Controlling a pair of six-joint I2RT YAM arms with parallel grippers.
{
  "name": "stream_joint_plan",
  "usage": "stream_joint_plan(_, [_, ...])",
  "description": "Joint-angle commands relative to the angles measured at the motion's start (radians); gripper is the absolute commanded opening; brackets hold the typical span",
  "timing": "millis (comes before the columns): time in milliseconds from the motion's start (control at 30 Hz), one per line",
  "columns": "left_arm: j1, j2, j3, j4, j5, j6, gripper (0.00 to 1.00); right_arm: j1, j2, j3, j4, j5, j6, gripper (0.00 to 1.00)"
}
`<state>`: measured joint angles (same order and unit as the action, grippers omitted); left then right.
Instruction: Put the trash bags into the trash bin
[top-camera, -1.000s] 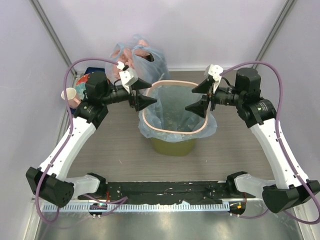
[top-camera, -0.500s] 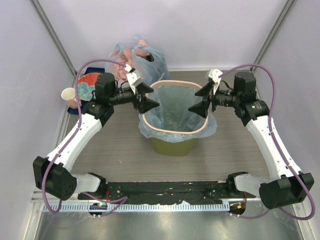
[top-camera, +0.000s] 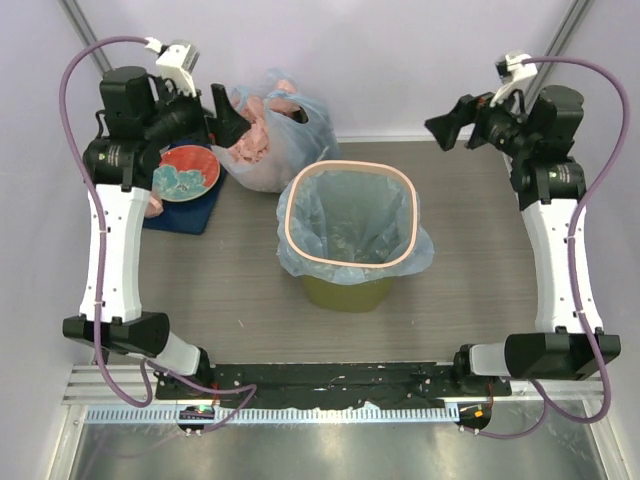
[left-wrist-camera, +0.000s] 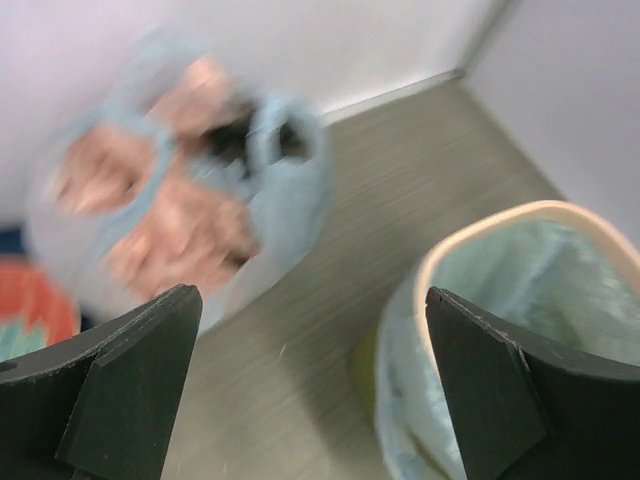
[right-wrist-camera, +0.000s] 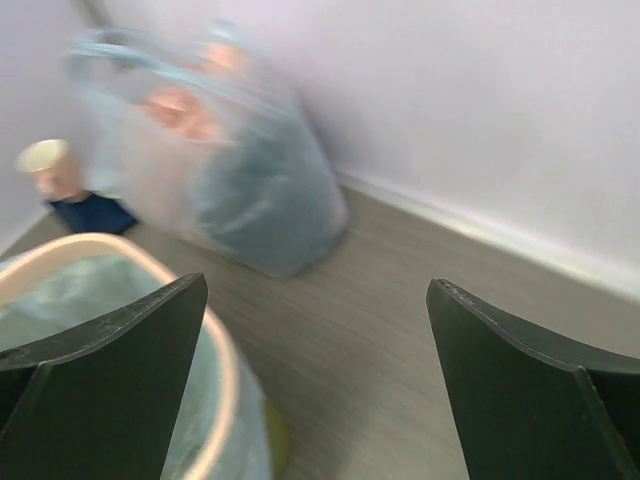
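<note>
Trash bag (top-camera: 345, 225) lines bin (top-camera: 345, 292) at table (top-camera: 480, 270) centre, edge draped outside below rim ring (top-camera: 288, 215) | step: insertion looks finished | left gripper (left-wrist-camera: 310, 300) at bin's 10 o'clock, jaws wide, empty | right gripper (right-wrist-camera: 316, 285) at 2 o'clock, jaws wide, empty | carrier bag (top-camera: 265, 140) at 11 o'clock | next: likely nothing but checking the ring sits flat

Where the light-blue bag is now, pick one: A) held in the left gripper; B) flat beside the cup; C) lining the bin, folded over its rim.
C: the light-blue bag lines the trash bin, its edge draped over the rim; the left gripper and right gripper stand open, empty.
</note>
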<state>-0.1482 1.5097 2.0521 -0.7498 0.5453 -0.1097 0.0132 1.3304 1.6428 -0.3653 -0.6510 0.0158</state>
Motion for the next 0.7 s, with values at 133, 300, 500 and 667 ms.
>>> stream_joint_plan(133, [0.085, -0.063, -0.274, -0.292, -0.448, 0.007, 1.00, -0.162, 0.018, -0.210, -0.224, 0.267, -0.131, 0.99])
stream_joint_plan(300, [0.087, -0.184, -0.599, -0.181, -0.536, 0.018, 1.00, -0.163, -0.014, -0.402, -0.230, 0.312, -0.175, 0.99])
stream_joint_plan(500, [0.087, -0.190, -0.733, -0.112, -0.610, 0.011, 1.00, -0.162, -0.043, -0.492, -0.230, 0.289, -0.180, 0.98])
stream_joint_plan(667, [0.084, -0.181, -0.725, -0.100, -0.616, 0.019, 0.99, -0.147, -0.085, -0.502, -0.235, 0.291, -0.195, 0.99])
